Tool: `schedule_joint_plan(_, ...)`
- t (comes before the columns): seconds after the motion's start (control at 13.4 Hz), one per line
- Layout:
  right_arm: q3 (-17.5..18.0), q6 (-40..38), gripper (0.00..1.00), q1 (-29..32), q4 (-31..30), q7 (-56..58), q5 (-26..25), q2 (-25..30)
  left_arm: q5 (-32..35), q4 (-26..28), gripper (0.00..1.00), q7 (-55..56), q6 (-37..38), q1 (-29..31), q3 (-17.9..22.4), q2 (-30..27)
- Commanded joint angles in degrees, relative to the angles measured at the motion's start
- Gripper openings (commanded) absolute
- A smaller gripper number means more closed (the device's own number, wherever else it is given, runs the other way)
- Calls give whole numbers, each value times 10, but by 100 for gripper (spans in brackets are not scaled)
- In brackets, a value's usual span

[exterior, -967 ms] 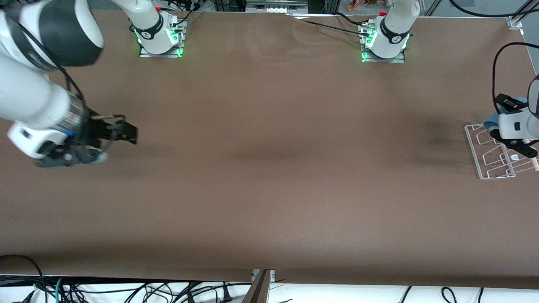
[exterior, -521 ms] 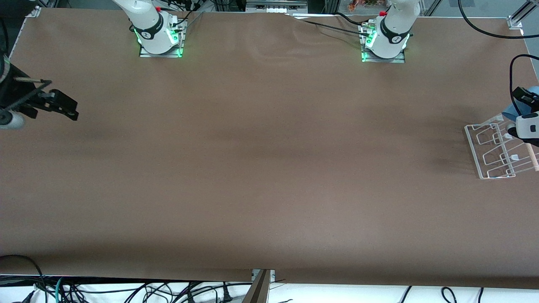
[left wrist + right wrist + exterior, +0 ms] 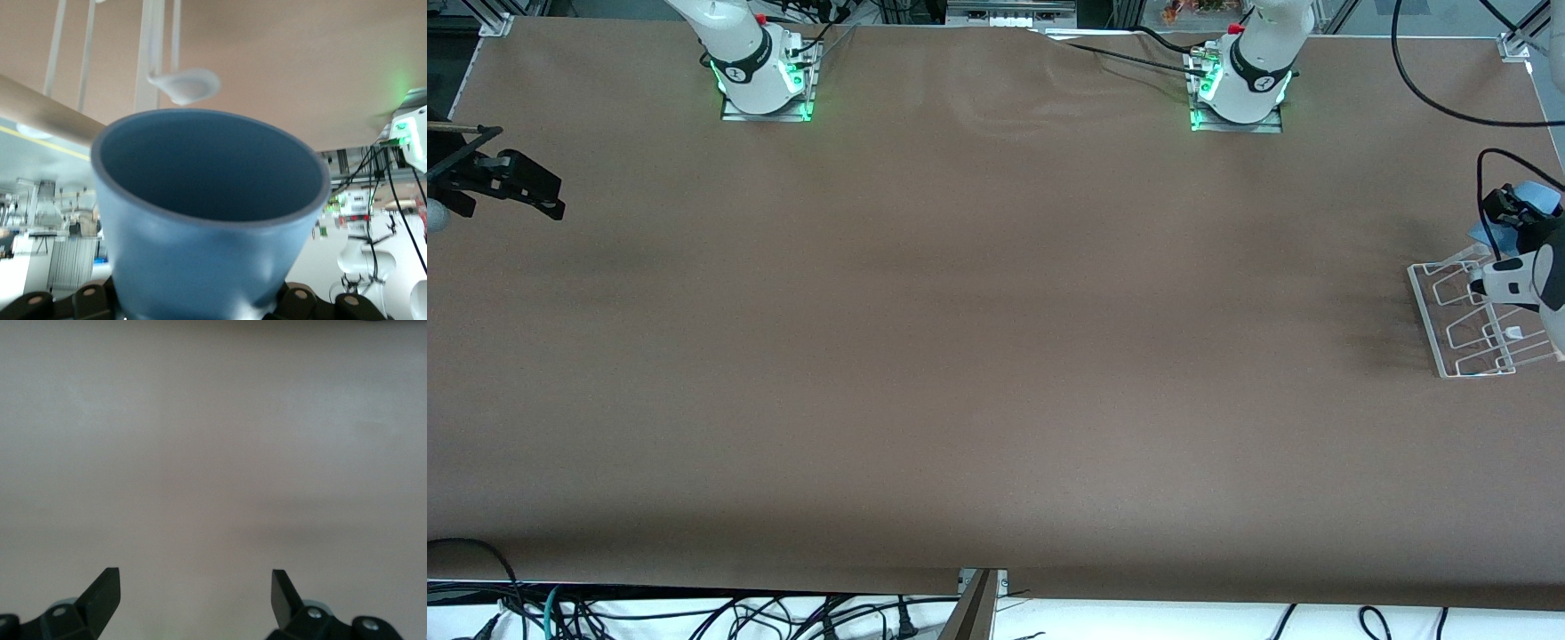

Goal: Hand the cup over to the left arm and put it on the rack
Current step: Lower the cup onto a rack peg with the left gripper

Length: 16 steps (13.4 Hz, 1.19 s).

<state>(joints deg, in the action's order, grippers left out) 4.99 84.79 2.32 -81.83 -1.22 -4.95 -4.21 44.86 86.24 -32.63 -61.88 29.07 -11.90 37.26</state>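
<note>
One handoff done: my left gripper [image 3: 1513,216] pinches the cup [image 3: 207,227] over the rack [image 3: 1449,320] for placing; right gripper [image 3: 195,587], spread, waits.

You have the whole brown tabletop [image 3: 978,356] bare from 9 to 2 o'clock. At 3 o'clock the rack [image 3: 1458,329] and the left end effector [image 3: 1513,213], closed on the cup [image 3: 207,220] above it, block passage.
</note>
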Motion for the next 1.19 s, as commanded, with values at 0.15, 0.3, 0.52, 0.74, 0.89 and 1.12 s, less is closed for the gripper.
schedule_joint_plan(0.15, 2, -2, 100, 6, -10, 14, 0, 5, 50, -65, 0, -1, 55, -36, 10, 52)
schedule_joint_plan(0.3, 2, -1, 100, 6, -10, 15, -2, 1, 50, -64, 0, 1, 60, -39, 10, 55)
schedule_joint_plan(0.52, 3, -1, 100, 5, -10, 14, -1, 1, 55, -64, 0, -2, 85, -50, 11, 55)
schedule_joint_plan(0.74, 2, 0, 100, 5, -10, 13, -2, 1, 66, -61, 0, -3, 90, -51, 11, 55)
schedule_joint_plan(0.89, 3, 1, 100, 4, -10, 13, -3, 1, 83, -56, 0, 0, 86, -51, 11, 57)
schedule_joint_plan(1.12, 3, 2, 100, 4, -10, 13, -3, -2, 105, -56, 0, 1, 84, -52, 10, 71)
